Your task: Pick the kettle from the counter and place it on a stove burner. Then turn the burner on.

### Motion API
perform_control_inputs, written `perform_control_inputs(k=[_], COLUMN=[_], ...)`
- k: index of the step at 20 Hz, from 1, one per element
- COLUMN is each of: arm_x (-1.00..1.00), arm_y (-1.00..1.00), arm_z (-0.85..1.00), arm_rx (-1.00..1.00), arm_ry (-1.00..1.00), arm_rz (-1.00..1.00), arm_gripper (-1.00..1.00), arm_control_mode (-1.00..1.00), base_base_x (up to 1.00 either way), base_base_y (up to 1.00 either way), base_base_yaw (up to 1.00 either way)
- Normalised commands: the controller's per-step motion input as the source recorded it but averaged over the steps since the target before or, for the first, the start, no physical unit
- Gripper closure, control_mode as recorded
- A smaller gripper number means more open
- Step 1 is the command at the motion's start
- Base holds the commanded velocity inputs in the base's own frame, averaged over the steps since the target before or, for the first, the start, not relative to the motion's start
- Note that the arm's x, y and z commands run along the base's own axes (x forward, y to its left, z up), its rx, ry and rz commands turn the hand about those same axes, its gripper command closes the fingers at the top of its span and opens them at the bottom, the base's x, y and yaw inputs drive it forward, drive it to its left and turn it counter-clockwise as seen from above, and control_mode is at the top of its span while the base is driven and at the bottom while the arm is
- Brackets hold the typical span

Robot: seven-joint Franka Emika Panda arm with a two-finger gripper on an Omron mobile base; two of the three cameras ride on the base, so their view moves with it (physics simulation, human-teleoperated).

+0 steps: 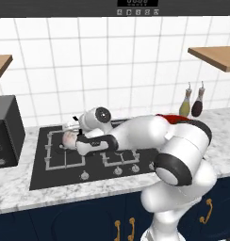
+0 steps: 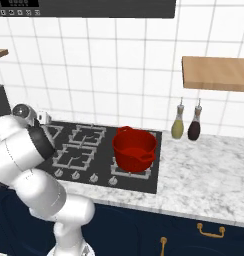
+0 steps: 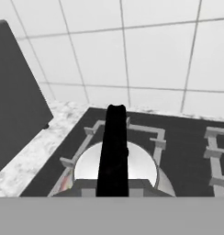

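The small silver kettle (image 1: 69,138) with reddish marks sits within the wide square grate of the left stove burner (image 1: 55,159). My gripper (image 1: 79,137) reaches in from the right and is at the kettle's top. In the hand view my gripper's own black finger runs up the middle; my gripper's (image 3: 113,187) fingers are open, standing apart. The rounded silver body (image 3: 141,170) spreads below, ringed by the burner grate (image 3: 158,136). I cannot tell whether the kettle rests on the grate or hangs just above it. The marble counter (image 1: 13,190) frames the stove.
A red two-handled pot (image 2: 134,148) stands on the right front burner. Two bottles (image 2: 178,126) (image 2: 194,126) stand by the wall at the right. A dark box appliance (image 1: 6,132) sits left of the stove. Knobs (image 1: 84,175) line the stove's front edge. A wooden shelf (image 1: 216,57) hangs at the upper right.
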Motion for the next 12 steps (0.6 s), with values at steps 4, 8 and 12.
perform_control_inputs(k=[4, 8, 12], arm_x=[0.37, 0.12, 0.0], arm_y=[1.0, 0.58, 0.56], arm_z=[-0.01, -0.06, -0.19], arm_rx=[-0.01, -0.05, -0.05], arm_ry=[-0.09, 0.03, 0.05], arm_rz=[-0.09, -0.04, 0.0], arm_gripper=[1.0, 1.0, 1.0], arm_control_mode=[-1.0, -1.0, -1.0], base_base_x=[0.0, 0.0, 0.0], base_base_y=[0.0, 0.0, 0.0], base_base_yaw=[0.0, 0.0, 0.0])
